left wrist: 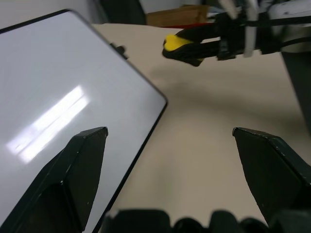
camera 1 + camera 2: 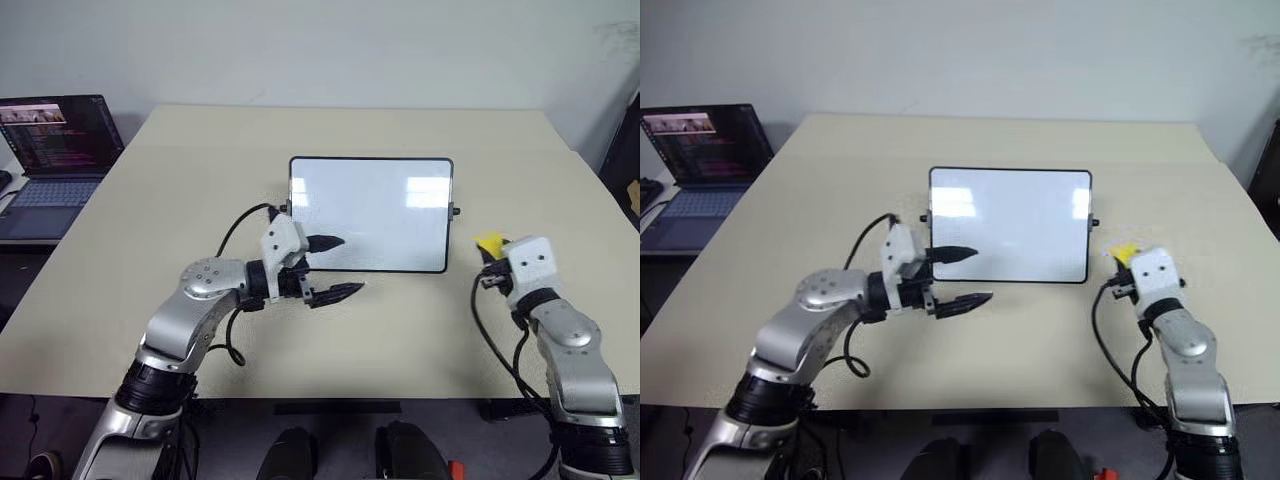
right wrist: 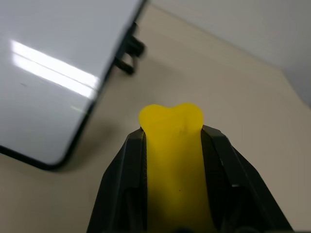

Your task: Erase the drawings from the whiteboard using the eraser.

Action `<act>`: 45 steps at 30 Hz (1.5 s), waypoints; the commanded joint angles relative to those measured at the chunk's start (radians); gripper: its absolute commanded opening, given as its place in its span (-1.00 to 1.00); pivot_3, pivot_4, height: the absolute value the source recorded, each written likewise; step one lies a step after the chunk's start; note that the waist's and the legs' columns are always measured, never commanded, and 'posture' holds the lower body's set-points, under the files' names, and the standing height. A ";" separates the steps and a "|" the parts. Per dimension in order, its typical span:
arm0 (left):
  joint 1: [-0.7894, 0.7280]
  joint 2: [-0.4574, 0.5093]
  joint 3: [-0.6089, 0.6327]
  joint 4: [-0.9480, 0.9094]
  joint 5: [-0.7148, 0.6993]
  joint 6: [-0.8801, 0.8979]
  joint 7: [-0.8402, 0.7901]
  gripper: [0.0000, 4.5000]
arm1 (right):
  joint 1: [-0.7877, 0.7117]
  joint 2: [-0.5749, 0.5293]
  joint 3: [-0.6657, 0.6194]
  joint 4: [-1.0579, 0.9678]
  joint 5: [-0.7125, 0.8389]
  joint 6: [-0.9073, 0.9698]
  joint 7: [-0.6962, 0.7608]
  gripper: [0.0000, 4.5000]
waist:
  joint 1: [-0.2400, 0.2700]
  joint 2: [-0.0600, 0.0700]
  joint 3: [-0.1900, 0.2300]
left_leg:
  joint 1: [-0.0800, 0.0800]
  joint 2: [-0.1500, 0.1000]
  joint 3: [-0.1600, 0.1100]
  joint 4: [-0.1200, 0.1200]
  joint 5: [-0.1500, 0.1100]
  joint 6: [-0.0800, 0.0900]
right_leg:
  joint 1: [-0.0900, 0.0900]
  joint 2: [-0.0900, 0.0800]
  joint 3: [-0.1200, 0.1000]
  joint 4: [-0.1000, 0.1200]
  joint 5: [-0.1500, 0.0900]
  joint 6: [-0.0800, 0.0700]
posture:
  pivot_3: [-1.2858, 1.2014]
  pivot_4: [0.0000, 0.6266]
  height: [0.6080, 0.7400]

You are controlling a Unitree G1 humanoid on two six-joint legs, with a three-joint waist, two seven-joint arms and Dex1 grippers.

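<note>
The whiteboard (image 2: pixel 380 210) stands in the middle of the beige table, black-framed, with a small knob (image 2: pixel 456 211) on its right side. Its surface reads plain white with light glare; no drawings show on it. My left gripper (image 2: pixel 347 265) is open and points right, in front of the board's lower left corner, one finger before the board and the other over the table in front of it. To the right of the board, my right gripper (image 2: pixel 490 256) is shut on the yellow eraser (image 3: pixel 172 160), held off the board's right edge.
An open laptop (image 2: pixel 55 150) sits on a lower grey surface at the far left. The beige table (image 2: pixel 120 250) stretches wide around the board. A dark object (image 2: pixel 632 190) stands past the table's right edge.
</note>
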 commanded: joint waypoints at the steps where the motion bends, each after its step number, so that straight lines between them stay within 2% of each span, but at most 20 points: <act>1: -0.056 -0.030 -0.040 0.000 -0.015 0.001 -0.049 1.00 | -0.030 0.046 -0.046 -0.048 0.091 0.133 -0.018 -0.49 | -0.005 0.000 0.000 | 0.000 0.000 0.001 0.000 0.000 0.000 | 0.000 0.001 0.000 0.000 0.000 0.000 | 0.03 -0.52 1.00; 6: -0.127 -0.067 -0.093 0.066 0.000 -0.006 -0.122 1.00 | -0.092 0.077 -0.102 -0.024 0.176 0.275 -0.048 -0.49 | -0.018 0.001 0.000 | 0.001 0.000 0.001 0.000 0.000 0.000 | 0.000 0.004 0.001 0.001 0.000 0.000 | 0.03 -0.52 1.00; 13: -0.147 -0.098 -0.124 0.163 0.063 -0.093 -0.159 1.00 | -0.129 0.069 -0.132 0.020 0.228 0.324 -0.071 -0.49 | -0.021 0.001 0.000 | 0.001 0.001 0.001 0.000 0.000 0.001 | 0.000 0.005 0.001 0.001 0.000 0.000 | 0.03 -0.52 1.00; 20: -0.137 -0.105 -0.115 0.184 0.086 -0.129 -0.154 1.00 | -0.145 0.063 -0.139 0.071 0.249 0.288 -0.096 0.56 | -0.021 0.001 0.000 | 0.001 0.001 0.001 0.000 0.000 0.001 | 0.000 0.005 0.002 0.001 0.000 0.000 | 0.03 -0.52 1.00; 23: -0.117 -0.106 -0.098 0.175 0.094 -0.133 -0.125 1.00 | -0.158 0.061 -0.134 0.071 0.249 0.211 -0.095 0.98 | -0.022 0.001 0.000 | 0.001 0.001 0.001 0.000 0.000 0.001 | 0.000 0.005 0.001 0.001 0.000 0.000 | 0.03 -0.52 1.00; 27: -0.034 -0.066 -0.059 0.112 0.089 -0.113 -0.079 1.00 | -0.155 0.062 -0.088 -0.040 0.266 0.115 -0.056 0.98 | -0.026 0.002 0.001 | 0.001 0.001 0.002 0.000 0.000 0.001 | 0.000 0.005 0.002 0.001 0.000 0.000 | 0.03 -0.52 1.00; 30: 0.066 -0.049 0.010 0.028 0.059 -0.060 0.003 1.00 | -0.106 0.089 0.013 -0.170 0.280 0.083 -0.019 0.98 | -0.027 0.002 0.001 | 0.001 0.003 0.002 -0.001 0.000 0.001 | -0.001 0.006 0.003 0.001 0.000 0.000 | 0.03 -0.52 1.00; 32: 0.115 -0.061 0.048 -0.015 0.052 -0.032 0.067 1.00 | -0.063 0.093 0.071 -0.220 0.278 0.062 -0.002 0.98 | -0.023 0.002 0.001 | 0.001 0.003 0.001 -0.001 0.000 0.001 | -0.001 0.005 0.002 0.001 0.000 0.000 | 0.03 -0.52 1.00; 35: 0.212 -0.129 0.165 -0.079 0.051 -0.015 0.253 1.00 | 0.045 0.132 0.164 -0.266 0.230 -0.021 -0.034 0.98 | -0.016 0.002 0.001 | 0.001 0.002 0.000 0.001 0.000 0.001 | 0.000 0.001 0.002 0.001 0.000 0.000 | 0.03 -0.52 1.00; 38: 0.305 -0.186 0.229 -0.141 0.074 -0.016 0.390 1.00 | 0.174 0.153 0.185 -0.256 0.190 -0.151 -0.048 0.98 | -0.009 0.001 0.001 | 0.000 0.000 -0.001 0.001 0.000 0.001 | 0.000 -0.002 0.002 0.000 -0.001 0.001 | 0.03 -0.52 1.00; 45: 0.497 -0.299 0.266 -0.213 0.196 -0.119 0.632 1.00 | 0.465 0.166 0.080 -0.152 0.213 -0.463 -0.007 0.98 | 0.003 0.001 0.000 | 0.001 0.000 -0.001 0.000 -0.001 0.001 | 0.001 -0.002 0.002 0.000 -0.001 0.001 | 0.03 -0.52 1.00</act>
